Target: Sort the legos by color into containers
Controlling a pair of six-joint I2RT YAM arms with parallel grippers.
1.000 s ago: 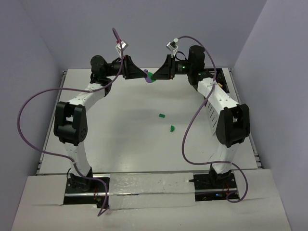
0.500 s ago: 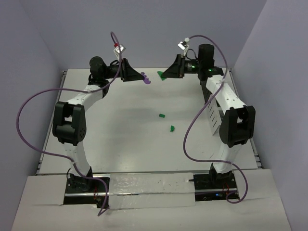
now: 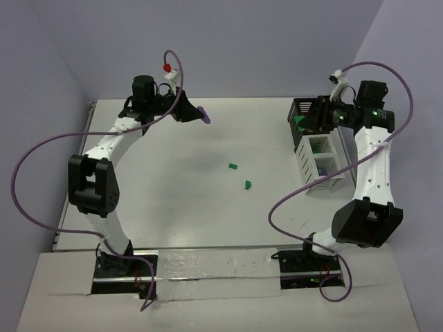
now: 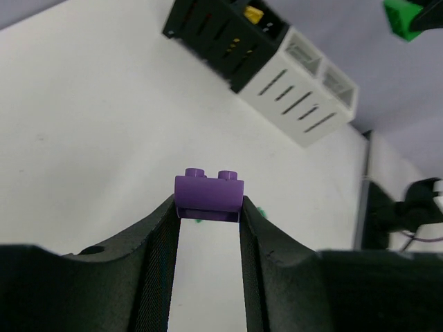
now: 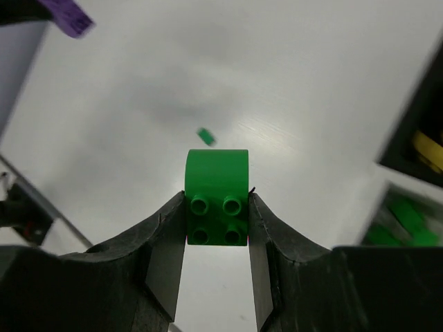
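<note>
A white worktop (image 3: 173, 200) walled in lilac, with the white rack (image 3: 320, 155) standing along its right side, its black slatted section at the far end. The right end effector (image 5: 217, 207) is clamped on a green lego (image 5: 217, 187), studs facing the wrist camera, held in the air at the rack's black end. Well apart from the rack, near the far edge of the worktop, the left end effector (image 4: 208, 207) grips a purple lego (image 4: 208, 190) above the surface. Two loose green legos (image 3: 233, 166) (image 3: 247, 184) lie on the worktop left of the rack. A yellow lego (image 4: 253, 12) sits in the rack's black section.
</note>
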